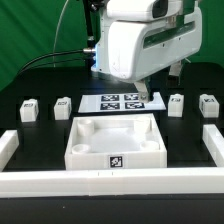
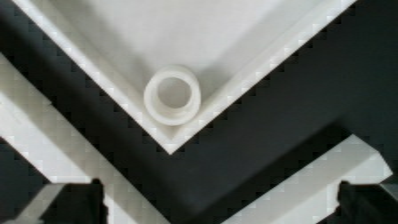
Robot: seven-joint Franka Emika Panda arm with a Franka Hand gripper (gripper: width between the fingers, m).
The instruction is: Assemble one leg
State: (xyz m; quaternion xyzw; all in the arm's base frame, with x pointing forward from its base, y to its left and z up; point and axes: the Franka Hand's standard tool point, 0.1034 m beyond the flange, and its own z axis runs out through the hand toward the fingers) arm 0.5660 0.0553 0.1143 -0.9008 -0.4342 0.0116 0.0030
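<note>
Now poised above one corner of the tray-like piece (image 1: 85, 152), with the gripper (image 2: 210, 200) released.

Hangs from the top of the exterior view as a bulky white arm (image 1: 140, 45), wrist pointing straight down at the table (image 1: 45, 128), above the marker board (image 1: 122, 101) and the far rim of the tray-like piece. Looks in the wrist view straight onto that corner and its round hole (image 2: 173, 95). Grasps nothing, with fingers (image 2: 71, 203) spread wide at the picture's edge, seemingly fully apart, though too blurred for certainty. Well apart from all four legs, upright in one row beyond the tray-like piece, counted from the exterior view's left: first leg (image 1: 29, 108), second leg (image 1: 63, 106), third leg (image 1: 177, 103), fourth leg (image 1: 208, 103), two on either side of the marker board.
</note>
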